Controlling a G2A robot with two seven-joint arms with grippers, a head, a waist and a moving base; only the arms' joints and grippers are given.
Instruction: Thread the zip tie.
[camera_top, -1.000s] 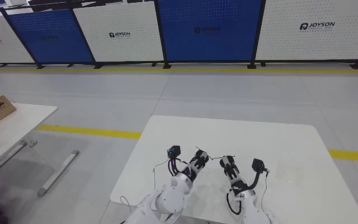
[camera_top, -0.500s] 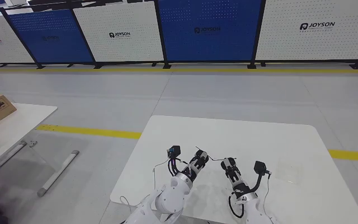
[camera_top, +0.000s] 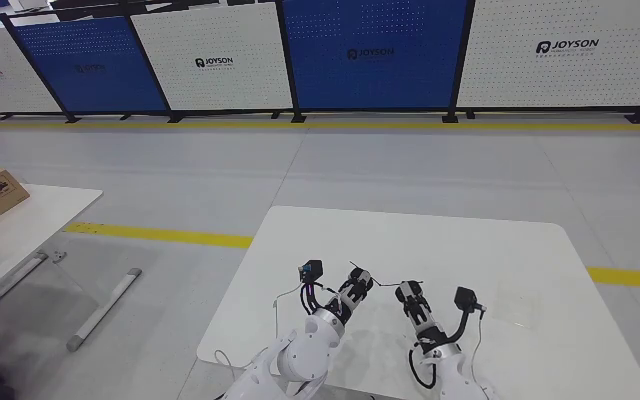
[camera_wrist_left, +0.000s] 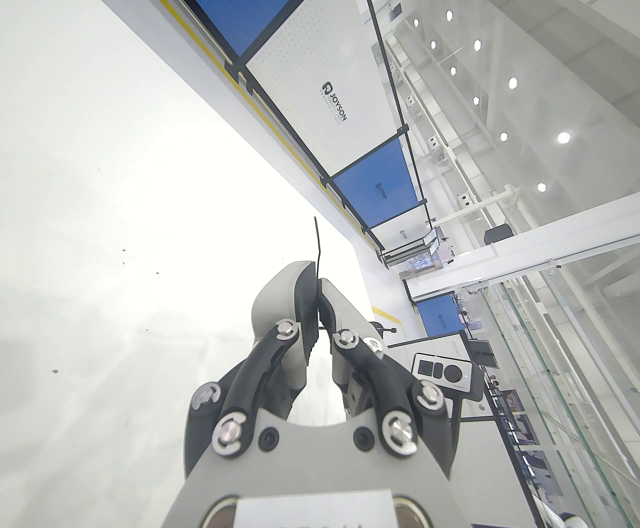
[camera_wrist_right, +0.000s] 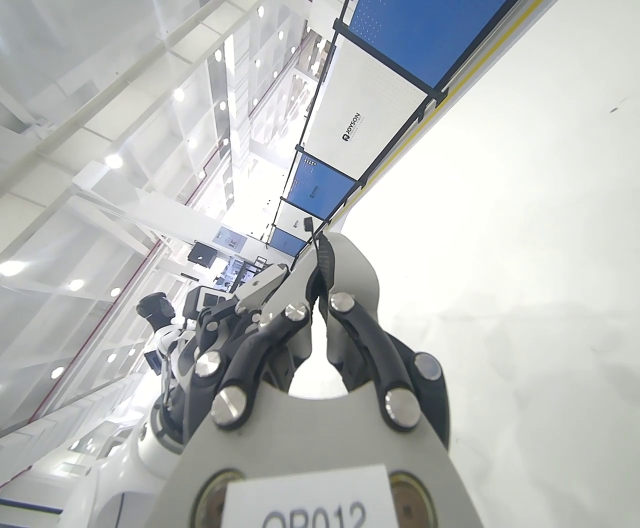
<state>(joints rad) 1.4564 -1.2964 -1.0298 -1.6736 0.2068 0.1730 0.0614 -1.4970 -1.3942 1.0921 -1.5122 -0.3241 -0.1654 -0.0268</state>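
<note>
A thin black zip tie (camera_top: 385, 283) stretches between my two grippers low over the white table (camera_top: 450, 240), near its middle. My left gripper (camera_top: 362, 280) is shut on one end. In the left wrist view the pointed tail (camera_wrist_left: 316, 242) sticks out past the closed fingertips of that gripper (camera_wrist_left: 318, 280). My right gripper (camera_top: 403, 290) is shut on the other end. In the right wrist view the small square head (camera_wrist_right: 308, 223) pokes out beyond this gripper's (camera_wrist_right: 319, 250) tips, with the left gripper (camera_wrist_right: 260, 287) close beside it.
The tabletop stretches bare behind and to the right of the grippers. A second white table (camera_top: 40, 210) stands off to the left across open floor. Blue and white partition panels (camera_top: 375, 55) line the back of the room.
The right arm has shifted slightly toward the front edge. Both grippers stay closed on the zip tie and the left arm has not moved.
</note>
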